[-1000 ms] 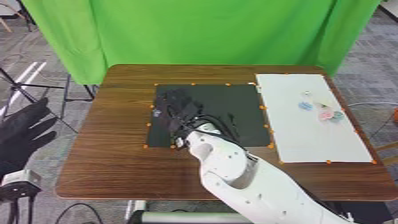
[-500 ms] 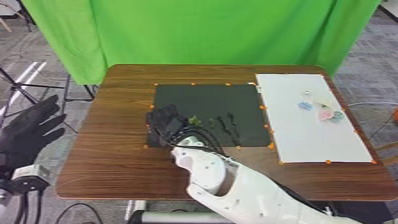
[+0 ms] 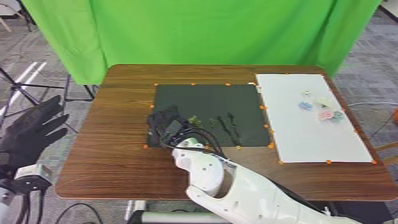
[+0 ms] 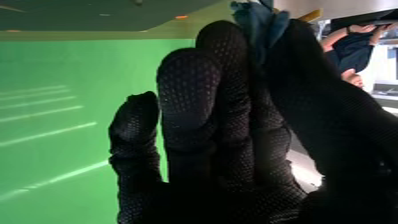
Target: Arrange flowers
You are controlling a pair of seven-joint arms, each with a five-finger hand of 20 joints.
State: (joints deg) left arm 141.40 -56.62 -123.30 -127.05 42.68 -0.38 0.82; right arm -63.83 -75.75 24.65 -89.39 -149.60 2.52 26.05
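Over the left part of the black mat [image 3: 218, 95] is my right hand [image 3: 167, 122]. In the right wrist view the same hand [image 4: 240, 115] pinches a dark blue flower [image 4: 258, 27] between thumb and fingertips; its lower part is hidden by the glove. Just right of the hand, a green leafy piece [image 3: 195, 121] and dark stems [image 3: 233, 129] lie on the mat. On the white board [image 3: 315, 145] sit a light blue flower [image 3: 305, 106], a pink flower [image 3: 325, 115], a teal flower [image 3: 338, 115] and a cream one [image 3: 322, 102]. My left hand [image 3: 27, 132], fingers straight, hangs beyond the table's left edge.
Orange markers line the mat and the white board on the brown table [image 3: 115, 165]. A green curtain [image 3: 213, 35] hangs behind the table's far edge. Tripod legs [image 3: 27, 86] stand on the floor at the left.
My right hand has come nearer to the robot and slightly left over the mat, uncovering the green leafy piece. Over the last half second it has barely moved. The left hand has shifted slightly.
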